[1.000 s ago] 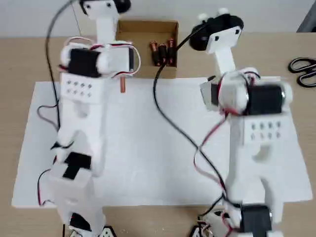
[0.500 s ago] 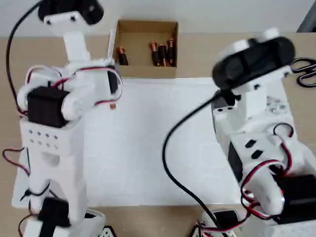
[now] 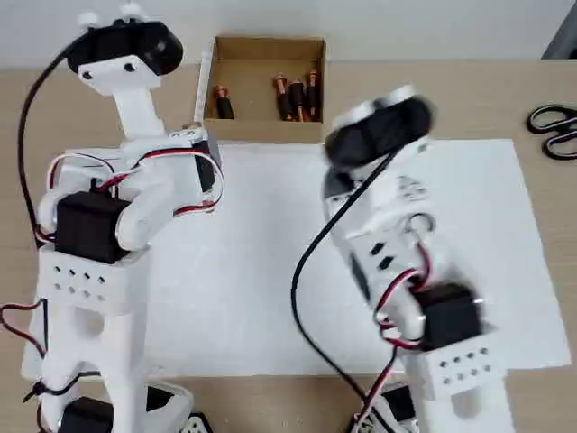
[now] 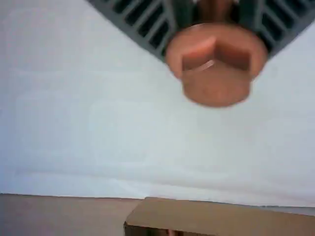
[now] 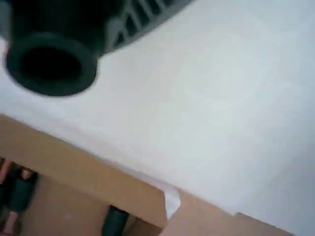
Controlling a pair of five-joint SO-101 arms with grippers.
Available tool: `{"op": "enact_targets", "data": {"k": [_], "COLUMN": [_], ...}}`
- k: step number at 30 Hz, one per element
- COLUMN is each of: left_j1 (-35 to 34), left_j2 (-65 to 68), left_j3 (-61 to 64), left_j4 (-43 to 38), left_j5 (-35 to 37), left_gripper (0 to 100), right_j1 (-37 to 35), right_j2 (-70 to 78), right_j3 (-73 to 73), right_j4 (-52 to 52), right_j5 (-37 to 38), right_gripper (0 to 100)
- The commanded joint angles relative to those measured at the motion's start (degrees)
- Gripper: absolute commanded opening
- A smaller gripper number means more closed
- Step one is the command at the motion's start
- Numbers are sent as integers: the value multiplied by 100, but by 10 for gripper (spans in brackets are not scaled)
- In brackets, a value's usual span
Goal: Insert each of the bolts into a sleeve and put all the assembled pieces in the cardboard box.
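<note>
Left claw (image 4: pixel 215 11) was clamped on a copper bolt (image 4: pixel 216 64) by its shank; right claw (image 5: pixel 64 22) gripped a black sleeve (image 5: pixel 51 64), presumably for mating them above the white sheet (image 3: pixel 270 271). Cardboard box (image 3: pixel 269 47), upper middle of the high view, already held assembled pieces (image 3: pixel 294 96)

A white sheet (image 3: pixel 261 271) covers the tan table (image 3: pixel 469 99) beneath a pale wall (image 3: pixel 270 18).

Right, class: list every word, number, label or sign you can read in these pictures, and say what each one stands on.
None can be read. The cardboard box, the white sheet, the bolt head and the black sleeve show no legible print.
</note>
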State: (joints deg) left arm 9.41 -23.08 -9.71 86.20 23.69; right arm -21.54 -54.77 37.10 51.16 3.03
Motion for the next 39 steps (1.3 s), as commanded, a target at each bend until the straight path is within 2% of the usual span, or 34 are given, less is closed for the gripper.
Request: {"op": "enact_targets", "data": {"k": [1,7,13,21,25,29,33,39], "left_j1": [26,44,53,686,747,774,879,1240], "left_j2": [-264,-246,-281,-281,-281,-290,-290,-290], "left_j3": [101,321,558,901,1341,1859,2299,2598], "left_j4": [-484,-1187,-2040,-2189,-2215,-2813,-3349,-3446], "left_j5": [70,677,747,738,870,993,1002,1029], "left_gripper": [6,6,6,6,6,6,6,6], "right_j1": [-110,-110,-479,-1200,-1226,-1226,-1218,-1200], "right_j2": [-532,-1024,-1226,-1543,-1859,-2018,-2070,-2026], "right_j3": [1257,2268,2971,3473,3886,4290,4360,4404], "right_j4": [-1473,-1798,-1833,-2062,-2519,-2809,-2835,-2800], "right_j5": [141,123,114,97,97,-308,-369,-378], "right_gripper": [28,28,28,28,28,2,4,4]}}
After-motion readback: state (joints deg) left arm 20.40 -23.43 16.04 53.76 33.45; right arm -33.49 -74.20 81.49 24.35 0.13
